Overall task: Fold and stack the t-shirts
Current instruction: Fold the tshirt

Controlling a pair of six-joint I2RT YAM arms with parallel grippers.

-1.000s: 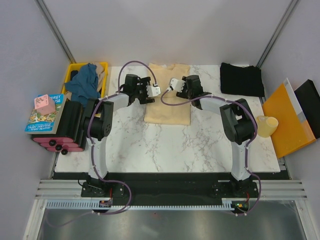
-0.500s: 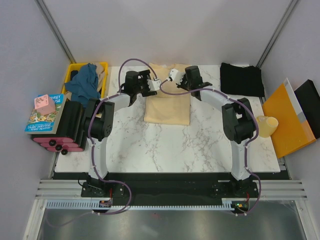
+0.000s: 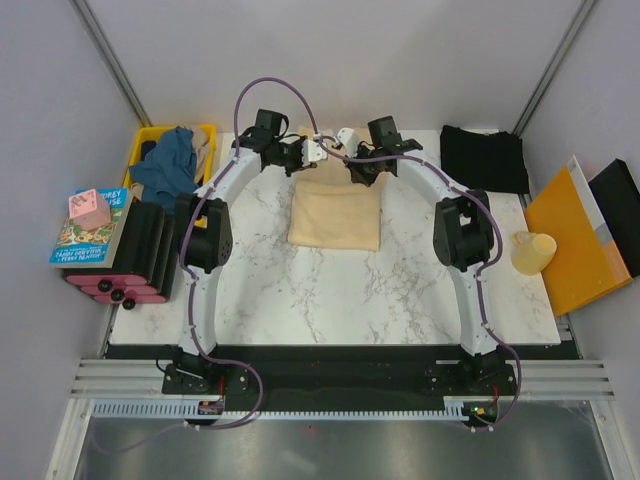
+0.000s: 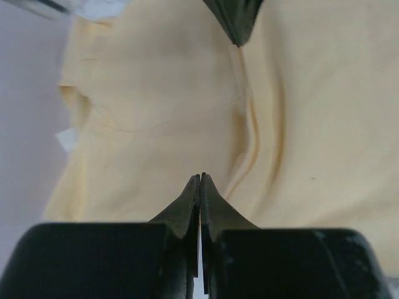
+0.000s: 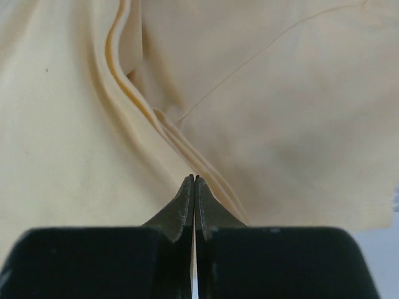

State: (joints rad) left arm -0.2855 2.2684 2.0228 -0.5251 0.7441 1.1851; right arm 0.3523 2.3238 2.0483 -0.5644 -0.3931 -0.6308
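Partly on the marble table (image 3: 300, 290), with a fold held up by both grippers: cream-yellow t-shirt (image 3: 335, 215). Folded at far right: black t-shirt (image 3: 484, 158). Crumpled in the yellow crate (image 3: 207, 131): teal-blue t-shirt (image 3: 168, 168).

The table (image 3: 330, 290) is patterned in grey-veined white marble. A cream-yellow t-shirt (image 3: 335, 215), a black t-shirt (image 3: 484, 158) and a teal-blue t-shirt (image 3: 168, 165) are seen, with a yellow crate (image 3: 207, 131) and an orange folder (image 3: 565, 245).

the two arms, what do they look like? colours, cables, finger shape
The left arm and right arm match: white links, black joint housings, black bases. A purple cable runs along each arm. The fingers are black and taper to thin points.
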